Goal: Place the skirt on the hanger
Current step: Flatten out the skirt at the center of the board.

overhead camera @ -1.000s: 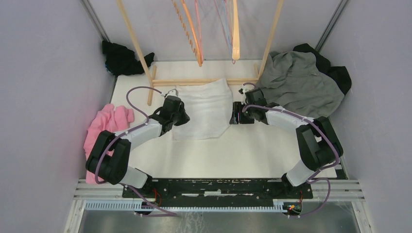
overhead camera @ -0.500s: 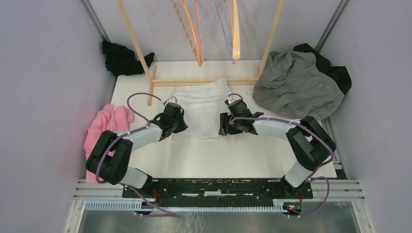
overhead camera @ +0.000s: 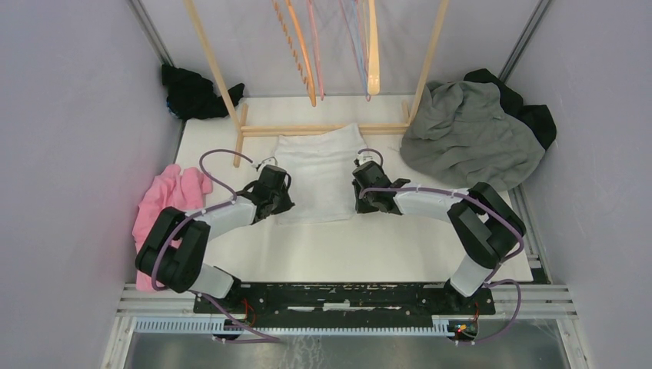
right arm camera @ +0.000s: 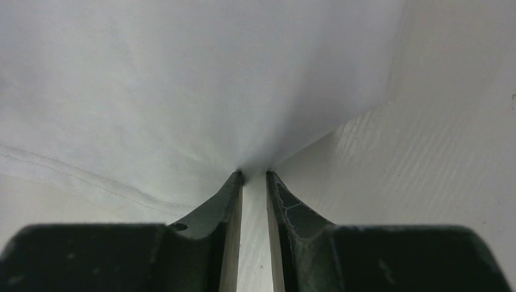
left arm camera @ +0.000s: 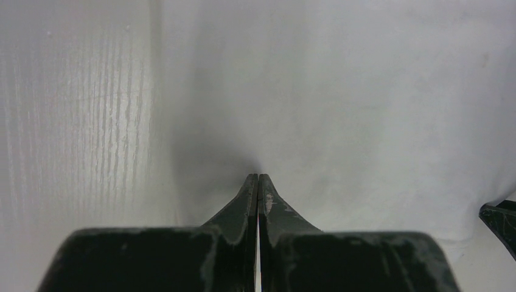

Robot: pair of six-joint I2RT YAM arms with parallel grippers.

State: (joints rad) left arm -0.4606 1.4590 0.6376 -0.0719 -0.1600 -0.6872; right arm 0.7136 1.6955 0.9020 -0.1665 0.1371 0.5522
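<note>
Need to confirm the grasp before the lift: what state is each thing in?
Skirt: spread flat, pinched at left side only.
Left gripper: shut on skirt.
Right gripper: part open at skirt's edge.
Hangers: hanging, bare.
Grey garment: crumpled.
Pink garment: crumpled.
Black garment: crumpled.

The left end effector (overhead camera: 283, 198) and right end effector (overhead camera: 360, 197) flank the white skirt (overhead camera: 319, 173) on the table (overhead camera: 346, 246).
</note>
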